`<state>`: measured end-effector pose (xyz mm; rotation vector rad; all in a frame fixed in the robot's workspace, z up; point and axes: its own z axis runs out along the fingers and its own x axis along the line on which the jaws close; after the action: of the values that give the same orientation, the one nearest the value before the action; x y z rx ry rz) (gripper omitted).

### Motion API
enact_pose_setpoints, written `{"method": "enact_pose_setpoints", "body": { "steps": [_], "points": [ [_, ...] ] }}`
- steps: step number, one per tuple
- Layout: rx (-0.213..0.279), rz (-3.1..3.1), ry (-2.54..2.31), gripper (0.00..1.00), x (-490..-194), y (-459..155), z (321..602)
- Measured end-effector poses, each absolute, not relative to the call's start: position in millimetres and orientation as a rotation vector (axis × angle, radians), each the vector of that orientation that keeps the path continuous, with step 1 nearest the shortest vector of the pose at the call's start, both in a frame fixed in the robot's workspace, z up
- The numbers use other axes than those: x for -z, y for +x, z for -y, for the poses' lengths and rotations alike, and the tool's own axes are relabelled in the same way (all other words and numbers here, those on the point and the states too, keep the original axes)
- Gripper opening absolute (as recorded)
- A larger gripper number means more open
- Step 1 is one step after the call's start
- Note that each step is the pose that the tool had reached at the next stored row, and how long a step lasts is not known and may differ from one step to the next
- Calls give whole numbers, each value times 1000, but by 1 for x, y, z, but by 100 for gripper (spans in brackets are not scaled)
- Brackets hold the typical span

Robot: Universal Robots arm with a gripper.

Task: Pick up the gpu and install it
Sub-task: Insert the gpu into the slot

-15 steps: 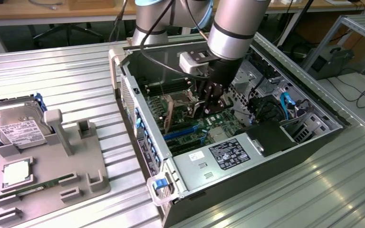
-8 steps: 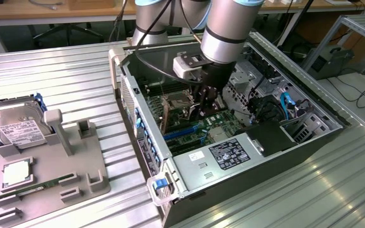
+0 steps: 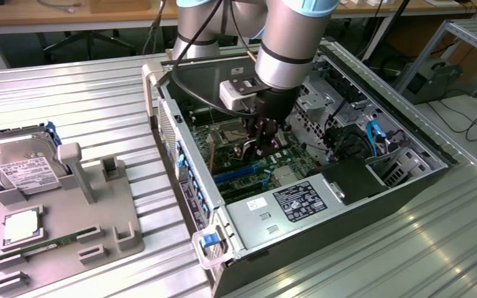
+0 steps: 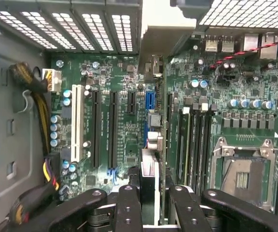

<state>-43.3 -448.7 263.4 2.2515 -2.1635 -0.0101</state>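
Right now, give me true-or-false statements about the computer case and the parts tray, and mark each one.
1. The end effector is down inside the open black computer case. True.
2. The boxy silver hard drive with a white label lies inside the case. False: it sits on the grey parts fixture beside the case.
3. The end effector holds the flat green gpu card edge-on over the motherboard. True.
4. The metal-framed processor socket carries a cooler. False: it is bare.

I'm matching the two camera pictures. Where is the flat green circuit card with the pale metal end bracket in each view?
Exterior view: the gpu sits in the gripper, inside the open computer case, largely hidden.
Wrist view: the gpu, edge-on, clamped in the gripper above the slots.
Shared landmark: silver CPU socket.
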Motion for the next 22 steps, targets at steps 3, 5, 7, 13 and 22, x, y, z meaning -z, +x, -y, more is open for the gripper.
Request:
{"method": "enact_pose_setpoints", "body": {
  "steps": [3,5,7,13,22],
  "points": [
    [11,2165,2251,27,-262,-46,448],
    [11,2165,2251,27,-261,-50,448],
    [11,2165,2251,27,-260,-53,448],
    [11,2165,2251,27,-254,-60,448],
    [11,2165,2251,27,-248,-67,453]
  ]
}}
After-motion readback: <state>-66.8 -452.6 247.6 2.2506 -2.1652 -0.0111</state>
